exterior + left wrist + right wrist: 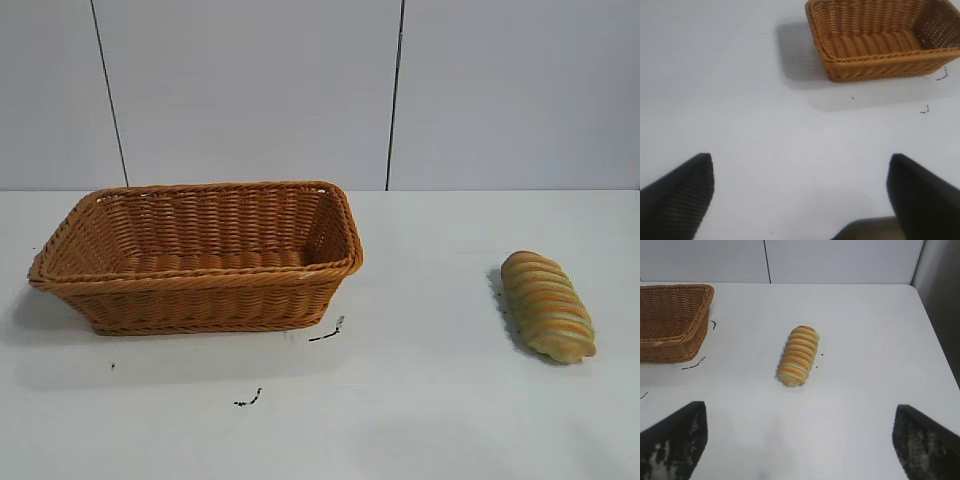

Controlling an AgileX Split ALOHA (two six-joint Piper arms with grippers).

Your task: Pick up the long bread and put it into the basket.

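The long bread point(547, 305) is lying on the white counter point(420, 400), well apart from the basket point(200, 285) and off toward its short end, with bare surface between them. The exterior view is showing both items but neither arm. The right wrist view is taking in the loaf point(798, 355) whole, with only a corner of the basket point(670, 340); the left wrist view is showing the basket point(875, 65) and no loaf. The loaf's long axis is running crosswise to the basket's long side, one rounded end pointing toward the back wall point(300, 90). Its golden-tan crust is rising in crosswise ridges, striped orange-brown and pale. The basket is rectangular woven wicker, orange-brown, with flaring sides and a thick braided rim, sitting upright with nothing visible inside. Small dark marks point(327, 332) are dotting the counter just beside it. The right gripper point(799, 440) is hovering short of the loaf, dark fingers point(675, 440) spread wide, grasping nothing. The left gripper point(800, 197) is hanging back from the basket, its fingers point(680, 195) likewise released.
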